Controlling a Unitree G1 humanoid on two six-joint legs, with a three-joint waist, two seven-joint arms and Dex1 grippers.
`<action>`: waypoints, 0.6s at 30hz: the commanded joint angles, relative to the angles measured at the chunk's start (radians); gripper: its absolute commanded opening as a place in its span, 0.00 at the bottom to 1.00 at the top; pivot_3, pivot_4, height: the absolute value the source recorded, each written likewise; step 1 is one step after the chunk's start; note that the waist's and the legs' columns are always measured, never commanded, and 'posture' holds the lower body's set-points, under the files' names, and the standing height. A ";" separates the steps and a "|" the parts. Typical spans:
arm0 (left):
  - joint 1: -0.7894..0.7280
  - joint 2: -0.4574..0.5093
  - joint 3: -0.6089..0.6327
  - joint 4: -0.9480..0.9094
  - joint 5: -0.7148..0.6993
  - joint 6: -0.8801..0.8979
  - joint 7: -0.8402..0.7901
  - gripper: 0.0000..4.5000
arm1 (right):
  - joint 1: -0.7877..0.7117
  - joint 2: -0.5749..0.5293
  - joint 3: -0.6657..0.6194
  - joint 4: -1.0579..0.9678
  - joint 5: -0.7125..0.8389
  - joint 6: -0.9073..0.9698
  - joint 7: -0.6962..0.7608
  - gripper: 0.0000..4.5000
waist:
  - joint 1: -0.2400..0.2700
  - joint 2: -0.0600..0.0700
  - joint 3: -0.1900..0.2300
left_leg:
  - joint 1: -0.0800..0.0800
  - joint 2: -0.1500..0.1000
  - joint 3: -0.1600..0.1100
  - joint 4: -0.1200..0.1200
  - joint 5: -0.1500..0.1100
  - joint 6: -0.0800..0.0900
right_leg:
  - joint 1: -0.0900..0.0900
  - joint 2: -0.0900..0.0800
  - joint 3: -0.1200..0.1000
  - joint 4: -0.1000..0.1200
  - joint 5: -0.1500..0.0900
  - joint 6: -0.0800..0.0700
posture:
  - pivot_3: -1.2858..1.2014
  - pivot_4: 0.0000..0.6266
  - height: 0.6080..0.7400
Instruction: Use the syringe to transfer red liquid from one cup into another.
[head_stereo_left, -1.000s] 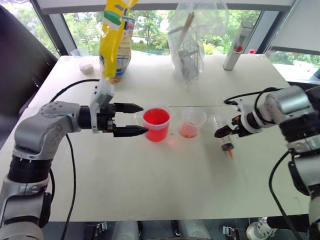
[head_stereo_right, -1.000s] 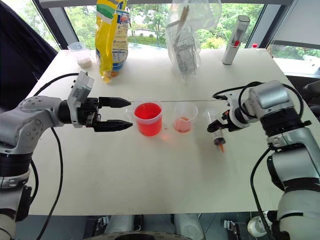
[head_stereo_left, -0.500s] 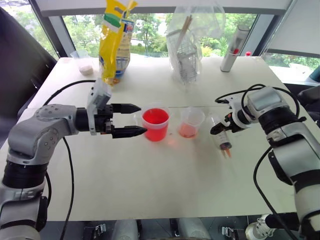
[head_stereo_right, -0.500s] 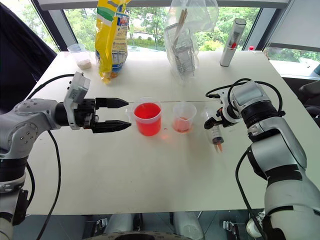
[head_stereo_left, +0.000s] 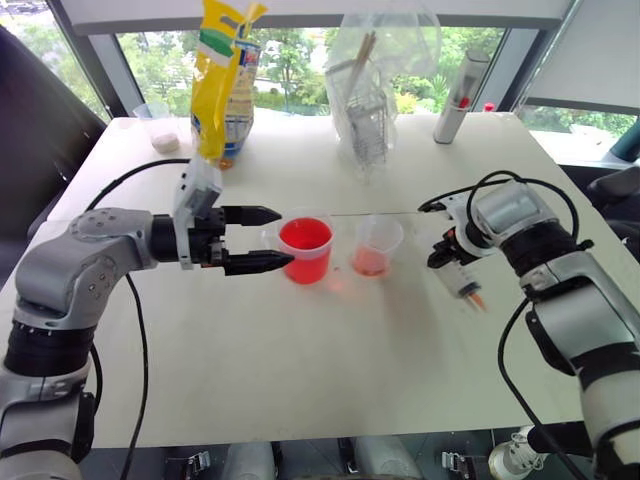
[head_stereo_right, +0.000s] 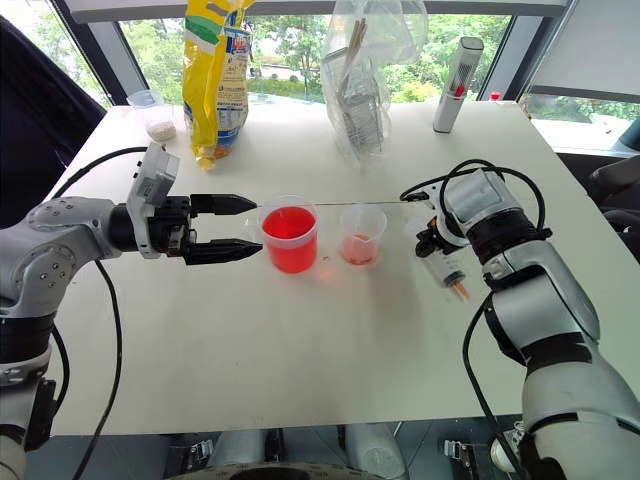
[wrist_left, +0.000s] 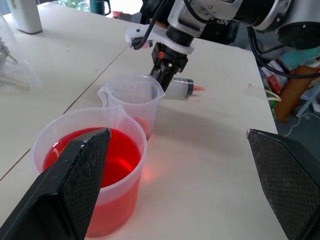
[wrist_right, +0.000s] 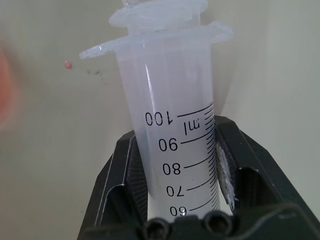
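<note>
Right gripper (head_stereo_right: 432, 243) has clamped onto the syringe (head_stereo_right: 447, 268), lying on the table beyond the smaller cup (head_stereo_right: 361, 234). Left gripper (head_stereo_right: 232, 227) gapes beside the red cup (head_stereo_right: 290, 238). Pickup step; next, lift and swing nozzle over the red cup.

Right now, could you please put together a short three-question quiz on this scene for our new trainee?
1. True or false: the right gripper is shut on the syringe.
2. Which cup holds more red liquid? A) the wider cup B) the narrower cup
3. Fill in: the left gripper has its jaws ____, beside the wider cup.

Key
1. True; its fingers clamp the barrel near its flange end while the syringe lies on the table.
2. A
3. open
</note>
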 joint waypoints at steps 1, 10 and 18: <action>-0.038 0.014 0.023 0.020 0.005 -0.030 -0.017 1.00 | 0.108 -0.043 -0.170 -0.248 0.063 0.103 -0.040 0.32 | 0.007 0.000 0.000 | 0.000 0.000 0.000 -0.001 0.000 0.000 | 0.000 0.000 0.000 0.000 0.000 0.000 | 0.52 0.24 0.99; -0.172 0.006 -0.008 0.172 0.046 -0.081 -0.087 1.00 | 0.226 -0.178 -0.618 -0.809 0.102 0.042 -0.170 0.32 | 0.025 0.008 0.005 | -0.007 -0.001 0.002 -0.003 0.000 -0.001 | -0.010 0.000 0.001 0.000 0.000 0.000 | 0.52 0.24 0.99; -0.384 -0.037 -0.063 0.418 0.132 -0.171 -0.203 1.00 | 0.075 0.104 -0.727 -1.090 0.293 -0.149 -0.232 0.32 | 0.005 0.008 0.005 | -0.006 -0.001 0.002 -0.003 0.000 0.000 | -0.010 0.003 0.002 0.002 0.000 0.000 | 0.52 0.24 0.99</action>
